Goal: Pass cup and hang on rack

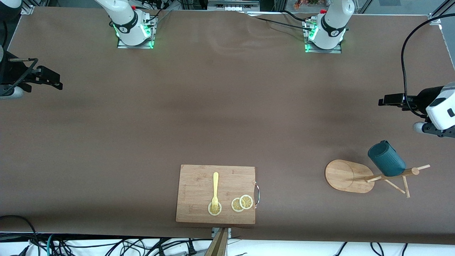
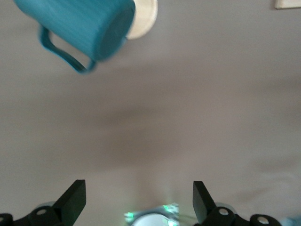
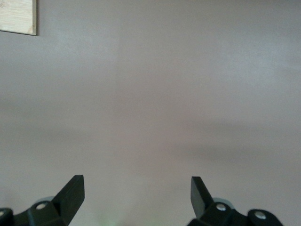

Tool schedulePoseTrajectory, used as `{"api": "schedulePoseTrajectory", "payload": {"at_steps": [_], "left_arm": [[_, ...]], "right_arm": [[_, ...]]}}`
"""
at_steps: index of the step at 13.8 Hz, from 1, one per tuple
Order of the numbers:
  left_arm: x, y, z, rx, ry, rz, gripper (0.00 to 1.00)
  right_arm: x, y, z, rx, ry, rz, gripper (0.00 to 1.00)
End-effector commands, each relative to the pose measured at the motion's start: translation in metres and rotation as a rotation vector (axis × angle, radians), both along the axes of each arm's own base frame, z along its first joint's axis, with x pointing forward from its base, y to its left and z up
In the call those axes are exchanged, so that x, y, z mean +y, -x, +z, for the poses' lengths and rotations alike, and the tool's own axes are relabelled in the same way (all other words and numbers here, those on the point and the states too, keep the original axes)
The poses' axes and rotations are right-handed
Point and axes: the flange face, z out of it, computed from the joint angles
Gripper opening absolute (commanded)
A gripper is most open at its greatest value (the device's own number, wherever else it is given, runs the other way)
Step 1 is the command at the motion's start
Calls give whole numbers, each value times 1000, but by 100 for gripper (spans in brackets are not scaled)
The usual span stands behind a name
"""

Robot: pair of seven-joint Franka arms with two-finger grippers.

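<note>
The dark teal cup (image 1: 386, 159) rests tilted on the upper pegs of the wooden rack (image 1: 346, 175), at the left arm's end of the table. In the left wrist view the cup (image 2: 84, 28) shows its closed bottom and its handle, with the rack's base (image 2: 143, 19) beside it. I cannot see how the cup catches on a peg. My left gripper (image 1: 391, 99) is open and empty, up in the air and apart from the cup; it also shows in the left wrist view (image 2: 138, 197). My right gripper (image 1: 49, 76) is open and empty over the right arm's end of the table, over bare cloth (image 3: 136, 195).
A bamboo cutting board (image 1: 192, 209) lies near the table's front edge, with a yellow fork (image 1: 215, 188) and lemon slices (image 1: 242, 203) on it. Its corner shows in the right wrist view (image 3: 16, 16). Brown cloth covers the table.
</note>
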Motion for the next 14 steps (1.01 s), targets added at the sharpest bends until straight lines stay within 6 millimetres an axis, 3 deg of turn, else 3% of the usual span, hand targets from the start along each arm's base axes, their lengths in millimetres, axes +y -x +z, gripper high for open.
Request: {"api": "schedulePoseTrajectory", "payload": {"at_steps": [1, 4, 7, 9, 14], "left_arm": [[-6, -5, 40, -145, -93, -26, 100], [-3, 4, 79, -214, -96, -10, 100], [-2, 17, 74, -116, -99, 48, 100], [-4, 25, 83, -111, -110, 119, 100], [-16, 41, 83, -98, -111, 106, 100]], "right_arm": [[-1, -2, 6, -11, -7, -2, 100], [-1, -3, 5, -9, -7, -4, 100], [-1, -5, 3, -14, -6, -4, 100], [-1, -5, 3, -14, -6, -7, 100], [0, -6, 3, -21, -5, -3, 100]]}}
